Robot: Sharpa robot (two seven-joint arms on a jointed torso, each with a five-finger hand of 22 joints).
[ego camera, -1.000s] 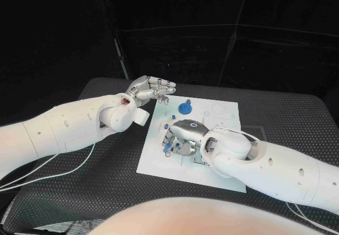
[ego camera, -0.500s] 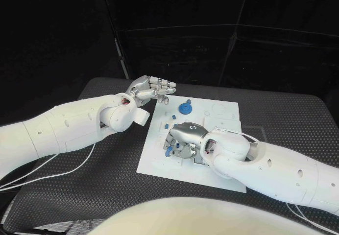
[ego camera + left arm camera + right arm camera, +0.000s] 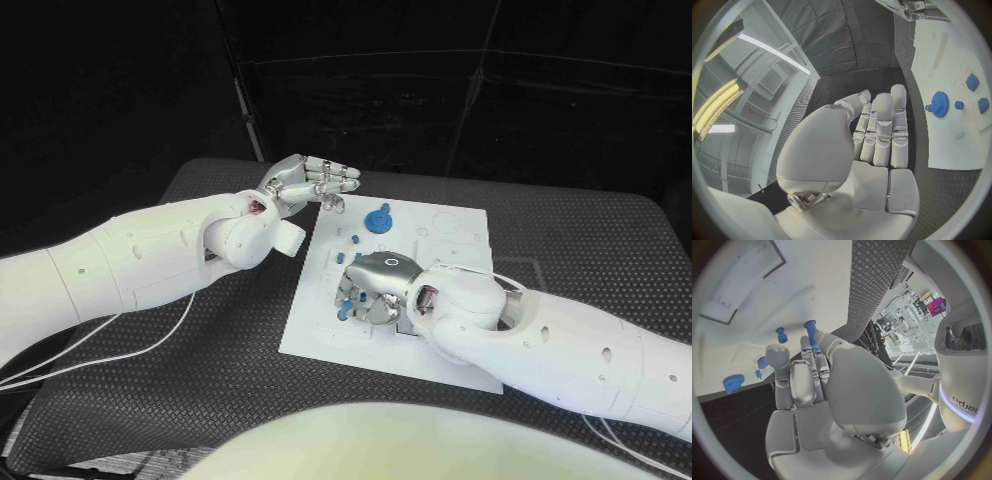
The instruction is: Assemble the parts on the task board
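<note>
You are early to midway in the assembly, as far as can be judged. The task board (image 3: 454, 225) lies in the middle of the table (image 3: 606, 225), and most of the blue pieces are still scattered over it rather than seated together. The blue gear (image 3: 379, 219) sits on the far part of the board, and a few small blue pegs (image 3: 355, 238) stand just near of it, toward the left edge. Your right hand (image 3: 378, 285) is down over the board's middle, fingers curled toward a blue peg (image 3: 343, 312) at its left side; the right wrist view shows that blue peg (image 3: 810, 329) at the fingertips, but you cannot tell whether it is truly pinched. Your left hand (image 3: 307, 182) hovers off the board's far left corner, fingers loosely curled, holding nothing. Left to do: seat the peg, the gear and the remaining pieces.
</note>
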